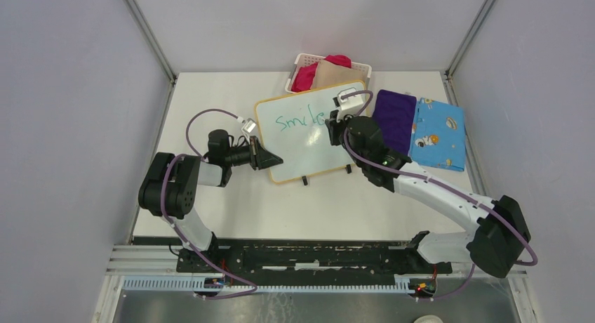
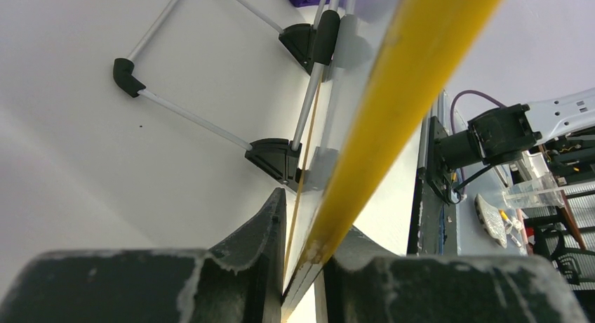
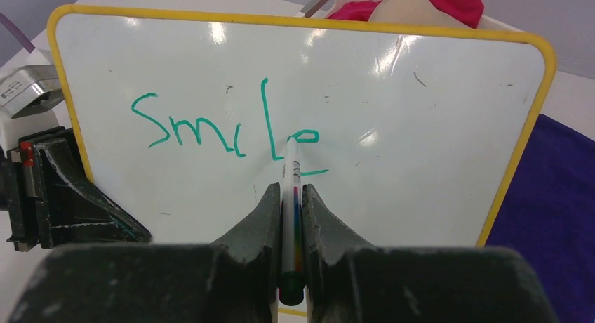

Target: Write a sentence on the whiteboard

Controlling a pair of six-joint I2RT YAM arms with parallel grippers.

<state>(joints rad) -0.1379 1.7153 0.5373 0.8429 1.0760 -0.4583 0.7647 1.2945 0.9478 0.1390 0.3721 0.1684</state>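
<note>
While the white table carries everything, the board stands near its middle, leaning backward, with a yellow frame all around it. The left claw comes from the left side and pinches the lower left edge of the board. In the left wrist view its two fingers are pressed on the front and on the back of the frame. The right claw is in front of the board's face and is pressed together on a marker, which stands up between its fingers. Right of the board a purple cloth lies flat, and a blue cloth with small pictures lies just beside it, further right. Behind the board a white basket holds a red cloth and a beige one. Two black feet hold the board at its lower edge. The marker's tip is at the board's face, at the foot of the last letters of a green word, "Smile", written in the upper left part. A short green stroke lies just below the e.
</note>
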